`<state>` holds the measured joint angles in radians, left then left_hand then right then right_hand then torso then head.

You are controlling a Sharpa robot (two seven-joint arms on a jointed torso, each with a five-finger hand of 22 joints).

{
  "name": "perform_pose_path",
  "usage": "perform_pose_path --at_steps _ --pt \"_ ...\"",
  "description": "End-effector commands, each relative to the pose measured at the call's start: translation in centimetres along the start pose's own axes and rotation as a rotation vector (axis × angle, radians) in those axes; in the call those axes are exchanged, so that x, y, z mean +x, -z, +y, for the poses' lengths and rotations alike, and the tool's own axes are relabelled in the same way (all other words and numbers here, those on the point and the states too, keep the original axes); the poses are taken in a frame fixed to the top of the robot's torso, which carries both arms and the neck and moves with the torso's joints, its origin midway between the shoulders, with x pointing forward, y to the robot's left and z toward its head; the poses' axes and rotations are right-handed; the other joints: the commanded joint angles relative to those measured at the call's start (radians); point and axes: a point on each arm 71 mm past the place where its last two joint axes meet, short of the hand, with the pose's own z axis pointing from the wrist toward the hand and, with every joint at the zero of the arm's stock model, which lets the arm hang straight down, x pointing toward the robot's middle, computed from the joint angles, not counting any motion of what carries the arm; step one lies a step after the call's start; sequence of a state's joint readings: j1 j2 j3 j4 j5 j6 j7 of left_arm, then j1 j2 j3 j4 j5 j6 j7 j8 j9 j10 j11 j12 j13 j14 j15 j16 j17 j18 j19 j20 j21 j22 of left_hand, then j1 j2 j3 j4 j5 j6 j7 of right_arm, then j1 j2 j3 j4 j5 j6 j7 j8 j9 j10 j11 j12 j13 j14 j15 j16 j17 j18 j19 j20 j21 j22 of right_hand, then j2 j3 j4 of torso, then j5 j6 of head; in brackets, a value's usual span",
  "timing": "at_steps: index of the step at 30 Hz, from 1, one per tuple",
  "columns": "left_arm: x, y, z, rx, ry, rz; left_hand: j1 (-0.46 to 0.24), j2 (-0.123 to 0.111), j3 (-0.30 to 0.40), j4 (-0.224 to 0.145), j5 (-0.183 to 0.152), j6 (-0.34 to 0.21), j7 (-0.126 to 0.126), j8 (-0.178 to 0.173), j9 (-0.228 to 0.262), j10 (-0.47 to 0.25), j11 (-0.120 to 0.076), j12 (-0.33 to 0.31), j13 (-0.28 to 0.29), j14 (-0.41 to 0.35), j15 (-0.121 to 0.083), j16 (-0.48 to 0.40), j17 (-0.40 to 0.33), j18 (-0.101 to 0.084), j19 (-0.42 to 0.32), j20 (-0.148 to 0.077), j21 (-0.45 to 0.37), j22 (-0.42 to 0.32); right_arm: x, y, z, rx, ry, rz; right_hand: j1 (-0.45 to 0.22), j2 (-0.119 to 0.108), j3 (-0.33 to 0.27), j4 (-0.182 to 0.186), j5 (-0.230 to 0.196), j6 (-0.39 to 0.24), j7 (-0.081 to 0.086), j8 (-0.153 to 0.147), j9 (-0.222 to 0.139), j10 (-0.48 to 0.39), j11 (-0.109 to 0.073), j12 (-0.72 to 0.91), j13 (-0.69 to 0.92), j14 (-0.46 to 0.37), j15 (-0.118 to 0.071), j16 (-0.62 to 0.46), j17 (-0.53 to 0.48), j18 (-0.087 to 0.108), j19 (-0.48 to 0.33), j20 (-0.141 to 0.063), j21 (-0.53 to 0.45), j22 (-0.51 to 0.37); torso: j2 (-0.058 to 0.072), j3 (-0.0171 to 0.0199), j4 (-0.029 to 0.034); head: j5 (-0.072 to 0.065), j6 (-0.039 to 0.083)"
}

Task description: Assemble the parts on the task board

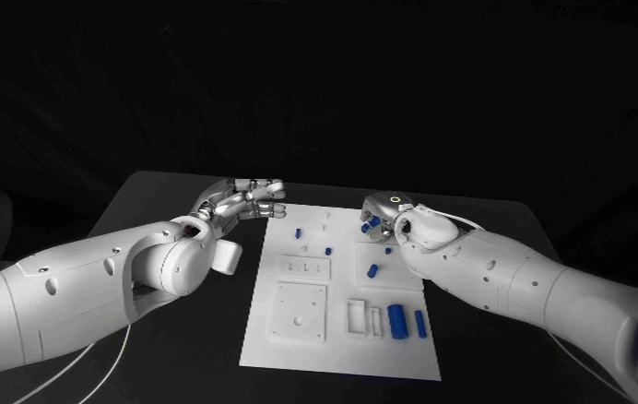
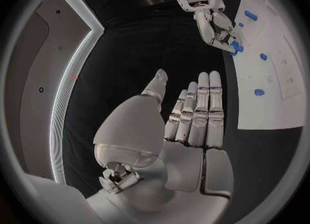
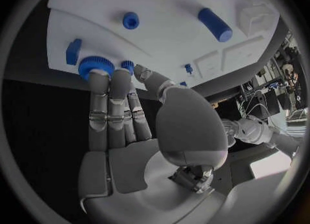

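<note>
Fingertips of the right hand (image 3: 129,131) sit at the far right edge of the task board (image 1: 300,349), touching a blue toothed wheel (image 3: 95,64) there; whether it is actually gripped I cannot tell. Left hand (image 1: 243,199) hovers off the board's far left corner, fingers straight and empty. To do this well, I'd say the right hand should pinch the wheel squarely before lifting, keeping clear of the small blue block (image 3: 74,51) beside it.

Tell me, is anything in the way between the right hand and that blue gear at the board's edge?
Nothing visible. The right hand has its fingertips right at the blue gear on the board, with no other part between them.
</note>
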<state>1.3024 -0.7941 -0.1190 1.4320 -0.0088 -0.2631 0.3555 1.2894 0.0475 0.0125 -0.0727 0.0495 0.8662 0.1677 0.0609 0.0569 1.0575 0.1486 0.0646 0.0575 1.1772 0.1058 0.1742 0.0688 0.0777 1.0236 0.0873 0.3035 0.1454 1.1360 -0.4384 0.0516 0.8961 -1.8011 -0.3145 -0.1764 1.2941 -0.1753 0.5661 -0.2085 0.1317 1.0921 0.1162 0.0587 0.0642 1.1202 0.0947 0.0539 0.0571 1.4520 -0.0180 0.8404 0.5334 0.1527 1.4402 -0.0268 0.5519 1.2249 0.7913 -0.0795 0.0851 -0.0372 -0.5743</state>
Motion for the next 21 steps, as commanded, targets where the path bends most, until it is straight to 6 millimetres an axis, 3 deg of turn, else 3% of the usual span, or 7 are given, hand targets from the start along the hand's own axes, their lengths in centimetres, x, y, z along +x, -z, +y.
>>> perform_pose_path --at_steps 1,21 --pt "0.21 -0.04 -0.22 0.017 0.003 0.014 -0.006 0.008 -0.004 -0.004 0.002 0.005 0.0 -0.001 0.001 -0.005 -0.001 -0.005 0.001 -0.005 0.002 -0.002 -0.001 0.002 -0.005 0.003 0.003 -0.001 0.09 -0.05 0.12 0.0 0.019 0.008 0.001 -0.006 0.011 0.003 -0.005 -0.001 0.0 0.004 0.001 -0.007 -0.001 0.003 0.001 -0.002 0.007 0.004 -0.002 0.01 0.011 -0.001 -0.014 0.009 0.004 -0.0002 0.0001 -0.001 0.001" --pt "0.15 -0.07 -0.16 0.01 0.003 0.014 -0.008 0.008 -0.005 -0.004 0.002 0.005 0.0 -0.001 0.001 -0.013 0.001 -0.004 0.001 -0.005 0.003 -0.002 -0.001 0.003 -0.005 0.004 0.005 -0.004 0.29 -0.2 0.28 -0.003 0.007 0.024 -0.013 0.016 0.092 0.026 -0.026 0.019 0.0 0.004 0.002 0.007 -0.004 0.003 0.0 -0.003 0.007 0.014 -0.005 0.008 0.024 -0.001 -0.036 0.051 0.017 -0.007 -0.0013 -0.01 0.001"
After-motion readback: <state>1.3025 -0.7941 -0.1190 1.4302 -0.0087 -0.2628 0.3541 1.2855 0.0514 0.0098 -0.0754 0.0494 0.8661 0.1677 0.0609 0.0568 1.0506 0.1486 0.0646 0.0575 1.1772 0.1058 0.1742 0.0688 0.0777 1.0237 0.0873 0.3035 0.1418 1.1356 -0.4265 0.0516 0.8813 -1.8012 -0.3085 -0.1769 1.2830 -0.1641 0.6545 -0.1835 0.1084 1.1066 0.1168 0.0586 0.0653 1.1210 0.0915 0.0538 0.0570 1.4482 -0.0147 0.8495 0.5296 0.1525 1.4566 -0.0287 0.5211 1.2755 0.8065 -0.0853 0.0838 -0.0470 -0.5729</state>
